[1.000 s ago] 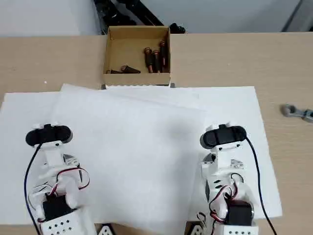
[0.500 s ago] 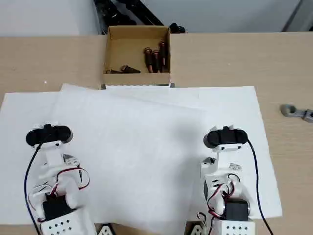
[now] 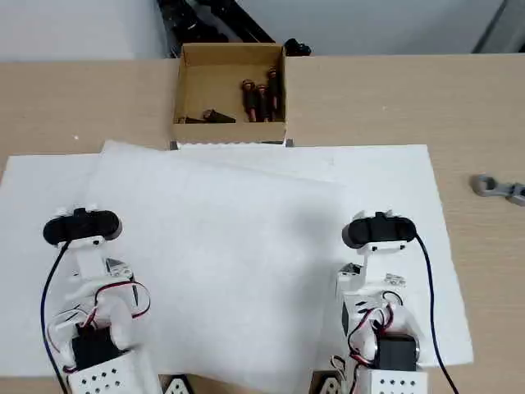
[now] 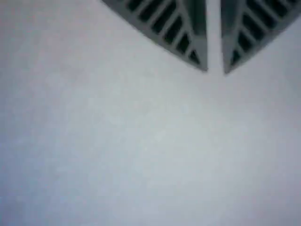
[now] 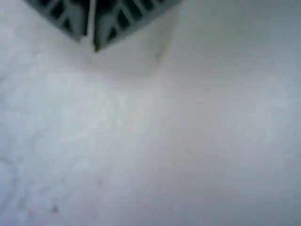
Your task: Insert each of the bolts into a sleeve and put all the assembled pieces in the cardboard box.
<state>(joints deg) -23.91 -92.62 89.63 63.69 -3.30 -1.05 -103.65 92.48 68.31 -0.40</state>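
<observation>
High view: the left arm (image 3: 82, 226) is sitting folded over the white foam sheet (image 3: 230, 246). In its wrist view the left gripper (image 4: 215, 70) is hanging just above the foam, fingers drawn to a slit, grasping nothing. The cardboard box (image 3: 190, 57) is standing at the sheet's far edge, holding the sleeved bolts (image 3: 261, 97). The right arm (image 3: 377, 231) is mirroring the left, the right gripper (image 5: 92, 44) clenched and empty. A wrench (image 3: 490, 187) is lying on the table (image 3: 82, 98), far right.
</observation>
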